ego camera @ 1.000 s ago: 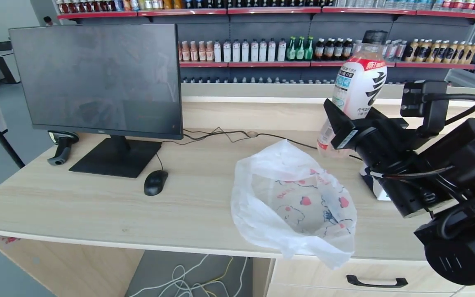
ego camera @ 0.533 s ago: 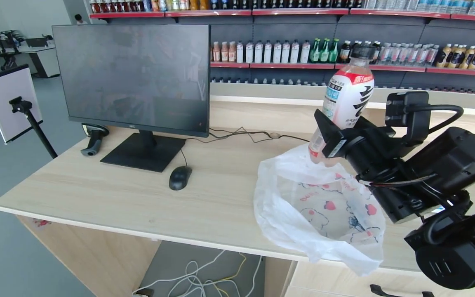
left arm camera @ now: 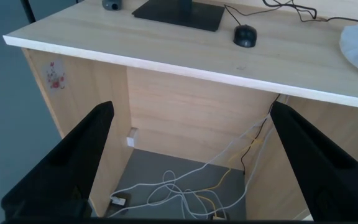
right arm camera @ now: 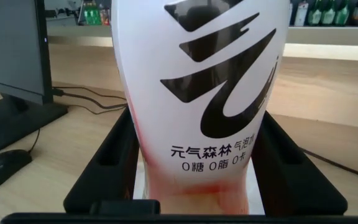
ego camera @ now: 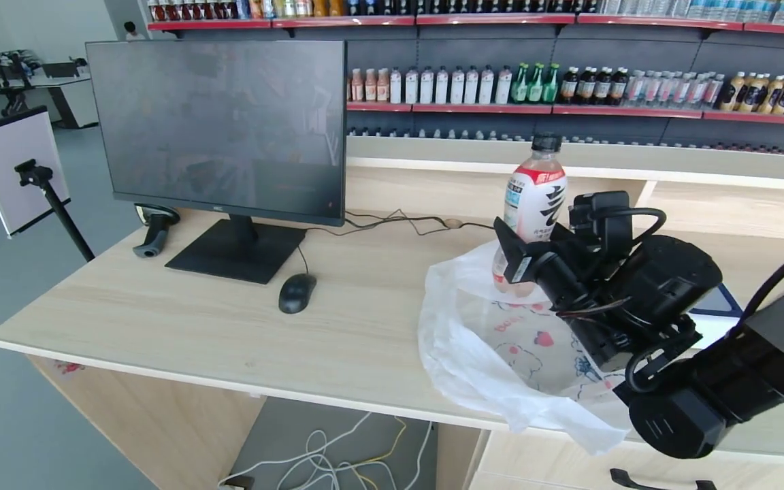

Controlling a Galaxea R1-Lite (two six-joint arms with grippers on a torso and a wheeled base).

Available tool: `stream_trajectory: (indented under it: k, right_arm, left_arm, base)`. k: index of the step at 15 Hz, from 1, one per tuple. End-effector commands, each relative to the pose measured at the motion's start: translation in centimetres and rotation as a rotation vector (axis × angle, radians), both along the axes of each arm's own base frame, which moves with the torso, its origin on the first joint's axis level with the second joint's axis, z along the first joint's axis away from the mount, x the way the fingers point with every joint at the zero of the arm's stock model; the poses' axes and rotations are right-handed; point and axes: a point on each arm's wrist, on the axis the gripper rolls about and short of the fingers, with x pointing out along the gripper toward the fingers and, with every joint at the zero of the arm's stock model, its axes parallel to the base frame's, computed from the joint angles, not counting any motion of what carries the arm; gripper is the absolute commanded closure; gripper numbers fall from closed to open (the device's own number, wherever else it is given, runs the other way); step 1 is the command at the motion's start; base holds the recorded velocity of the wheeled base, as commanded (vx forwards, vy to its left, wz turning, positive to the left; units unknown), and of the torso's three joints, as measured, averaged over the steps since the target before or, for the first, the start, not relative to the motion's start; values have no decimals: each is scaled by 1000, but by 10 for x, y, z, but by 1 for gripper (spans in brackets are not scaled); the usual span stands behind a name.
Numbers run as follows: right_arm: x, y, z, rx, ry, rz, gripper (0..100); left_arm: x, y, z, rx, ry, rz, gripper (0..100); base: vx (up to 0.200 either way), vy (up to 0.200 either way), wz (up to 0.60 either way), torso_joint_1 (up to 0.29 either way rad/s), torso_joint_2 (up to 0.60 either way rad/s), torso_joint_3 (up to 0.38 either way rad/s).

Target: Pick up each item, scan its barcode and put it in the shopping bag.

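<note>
My right gripper (ego camera: 521, 255) is shut on a drink bottle (ego camera: 529, 211) with a white label, red band and black cap. It holds the bottle upright over the far rim of the open white plastic shopping bag (ego camera: 501, 354) on the counter. In the right wrist view the bottle (right arm camera: 207, 93) stands between the black fingers (right arm camera: 114, 158). My left gripper (left arm camera: 185, 168) hangs open below and in front of the counter edge (left arm camera: 166, 62). A handheld barcode scanner (ego camera: 154, 231) rests beside the monitor's left foot.
A dark monitor (ego camera: 218, 129) on a stand, a black mouse (ego camera: 296, 292) and cables (ego camera: 399, 221) occupy the counter's left half. Shelves of bottles (ego camera: 501, 82) line the back wall. A white box with a blue edge (ego camera: 719, 316) lies behind my right arm.
My right gripper has lowered the bottle towards the bag's opening. The head camera swung left between the first two frames, shifting the whole scene right.
</note>
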Motion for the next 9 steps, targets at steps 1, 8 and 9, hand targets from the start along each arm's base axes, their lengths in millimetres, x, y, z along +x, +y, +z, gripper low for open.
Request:
stream_trajectory:
  k: [1,8,9]
  right_arm:
    - [13,1,-23,-29,52,-12,100]
    - [30,9,-40,-29,70,-15,100]
    - [32,9,-44,-32,80,-14,100]
  left_arm:
    - [0,0,0,0,-1,0,0]
    - [0,0,0,-1,-1,0,0]
    - [0,0,0,-1,-1,0,0]
  base:
    - [0,0,0,0,0,0]
    - [0,0,0,0,0,0]
    - [0,0,0,0,0,0]
